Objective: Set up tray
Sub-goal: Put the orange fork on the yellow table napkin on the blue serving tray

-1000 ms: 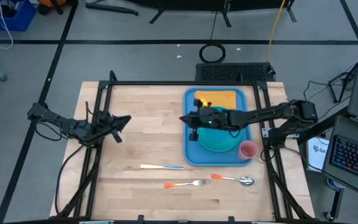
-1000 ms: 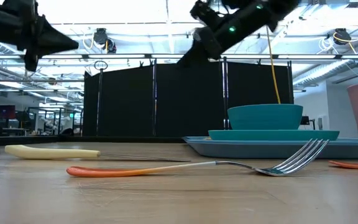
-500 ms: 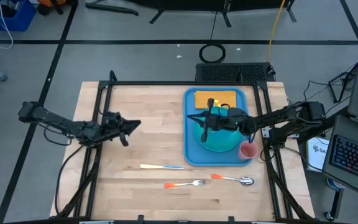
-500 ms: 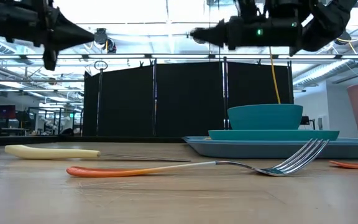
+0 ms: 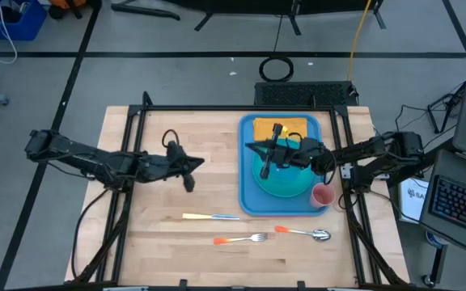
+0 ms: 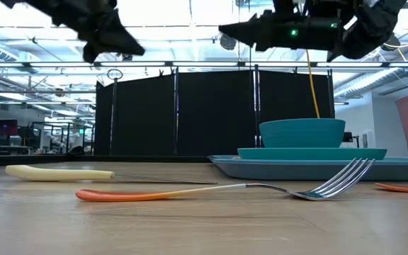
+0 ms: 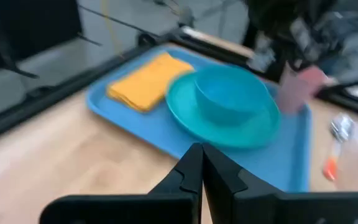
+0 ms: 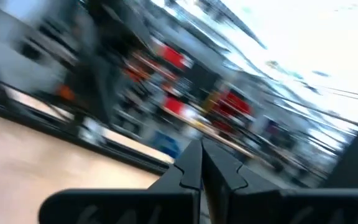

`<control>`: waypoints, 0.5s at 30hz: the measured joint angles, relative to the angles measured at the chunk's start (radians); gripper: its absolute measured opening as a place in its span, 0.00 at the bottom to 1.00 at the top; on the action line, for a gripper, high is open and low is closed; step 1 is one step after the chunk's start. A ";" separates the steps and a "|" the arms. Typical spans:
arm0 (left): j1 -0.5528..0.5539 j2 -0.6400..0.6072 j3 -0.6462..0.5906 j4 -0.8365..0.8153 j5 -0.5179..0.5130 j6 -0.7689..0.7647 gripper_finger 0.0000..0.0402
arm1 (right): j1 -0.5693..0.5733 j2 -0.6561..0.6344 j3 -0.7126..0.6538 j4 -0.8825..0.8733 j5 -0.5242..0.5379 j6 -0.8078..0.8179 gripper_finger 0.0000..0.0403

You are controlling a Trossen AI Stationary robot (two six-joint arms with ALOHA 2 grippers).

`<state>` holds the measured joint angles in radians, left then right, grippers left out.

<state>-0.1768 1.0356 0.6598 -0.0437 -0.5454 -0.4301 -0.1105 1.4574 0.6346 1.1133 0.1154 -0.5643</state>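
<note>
The blue tray [image 5: 250,194] lies on the tabletop [image 5: 176,186] and carries a turquoise plate [image 5: 275,186] with a bowl [image 7: 229,93], a yellow napkin [image 5: 281,127] and a pink cup [image 5: 323,195]. The right gripper [image 5: 251,148] hangs above the tray with its fingers pressed together, holding nothing. The left gripper [image 5: 199,164] hangs just beside the tray, also closed and empty.

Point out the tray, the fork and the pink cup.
tray [image 5: 249,194], high view, bare floor at its left edge.
fork [image 5: 241,239], high view, mid-handle.
pink cup [image 5: 323,196], high view, its open mouth.
</note>
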 joint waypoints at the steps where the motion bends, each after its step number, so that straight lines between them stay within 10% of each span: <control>1: 0.004 0.010 0.013 0.000 -0.022 0.000 0.03 | -0.014 0.000 0.000 0.005 0.032 -0.018 0.00; 6: 0.056 0.057 0.037 -0.004 0.145 0.070 0.01 | -0.096 0.000 0.000 0.058 0.191 -0.112 0.00; 15: 0.080 0.282 0.052 0.061 0.481 -0.075 0.01 | -0.216 0.000 0.000 0.066 0.175 -0.010 0.00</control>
<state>-0.0968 1.3176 0.7121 0.0177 -0.0646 -0.5056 -0.3260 1.4570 0.6346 1.1789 0.2901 -0.5747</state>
